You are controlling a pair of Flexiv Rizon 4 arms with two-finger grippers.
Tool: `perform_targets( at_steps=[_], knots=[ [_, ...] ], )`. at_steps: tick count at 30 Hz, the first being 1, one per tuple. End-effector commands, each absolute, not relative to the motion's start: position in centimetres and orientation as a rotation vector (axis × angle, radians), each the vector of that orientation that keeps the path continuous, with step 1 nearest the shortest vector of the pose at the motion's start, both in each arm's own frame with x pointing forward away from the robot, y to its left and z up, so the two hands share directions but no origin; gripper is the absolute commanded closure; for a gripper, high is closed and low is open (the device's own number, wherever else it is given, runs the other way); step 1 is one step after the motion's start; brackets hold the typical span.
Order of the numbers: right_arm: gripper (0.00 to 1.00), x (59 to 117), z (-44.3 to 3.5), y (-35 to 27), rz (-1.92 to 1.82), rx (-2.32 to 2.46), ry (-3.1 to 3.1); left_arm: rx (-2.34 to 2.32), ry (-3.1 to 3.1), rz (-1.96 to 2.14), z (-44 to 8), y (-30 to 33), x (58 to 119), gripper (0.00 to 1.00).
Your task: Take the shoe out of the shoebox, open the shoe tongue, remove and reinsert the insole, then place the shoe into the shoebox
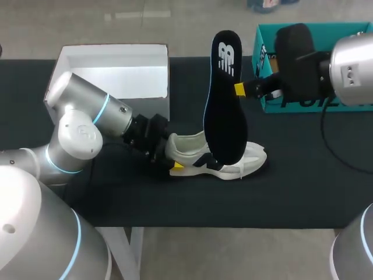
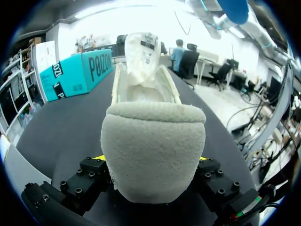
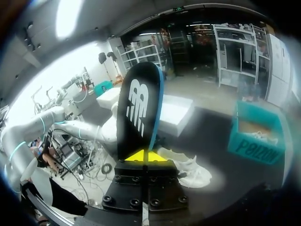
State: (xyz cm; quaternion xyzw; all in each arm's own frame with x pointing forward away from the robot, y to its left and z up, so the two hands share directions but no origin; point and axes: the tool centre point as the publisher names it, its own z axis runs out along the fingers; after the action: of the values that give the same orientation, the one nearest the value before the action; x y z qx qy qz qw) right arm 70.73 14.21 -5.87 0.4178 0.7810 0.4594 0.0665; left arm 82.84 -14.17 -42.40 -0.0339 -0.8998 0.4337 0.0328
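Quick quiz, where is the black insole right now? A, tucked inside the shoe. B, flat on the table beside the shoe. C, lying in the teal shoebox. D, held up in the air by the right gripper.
D: the right gripper pinches the insole at its edge and holds it upright above the shoe, which lies on the table with its heel in the left gripper.

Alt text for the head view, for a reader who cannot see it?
The right gripper holds a black insole upright over a white shoe, which lies on the black table with its heel clamped in the left gripper. An open white box stands at the back left, a teal shoebox at the back right.
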Motion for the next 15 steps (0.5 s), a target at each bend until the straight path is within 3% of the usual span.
perform_targets(
  at_steps=[1, 14, 15],
  knots=[
    [1.0, 71.1, -6.1, 14.7, 1.386, 1.261, 2.352, -0.105, -2.77, 1.333, -42.6, -14.2, 82.9, 1.0],
    [1.0, 71.1, -6.1, 14.7, 1.386, 1.261, 2.352, -0.068, -2.781, 1.328, -42.0, -13.9, 82.9, 1.0],
    [1.0, 71.1, -6.1, 14.7, 1.386, 1.261, 2.352, -0.066, -2.79, 1.319, -41.4, -13.8, 82.8, 0.96]
  ],
)
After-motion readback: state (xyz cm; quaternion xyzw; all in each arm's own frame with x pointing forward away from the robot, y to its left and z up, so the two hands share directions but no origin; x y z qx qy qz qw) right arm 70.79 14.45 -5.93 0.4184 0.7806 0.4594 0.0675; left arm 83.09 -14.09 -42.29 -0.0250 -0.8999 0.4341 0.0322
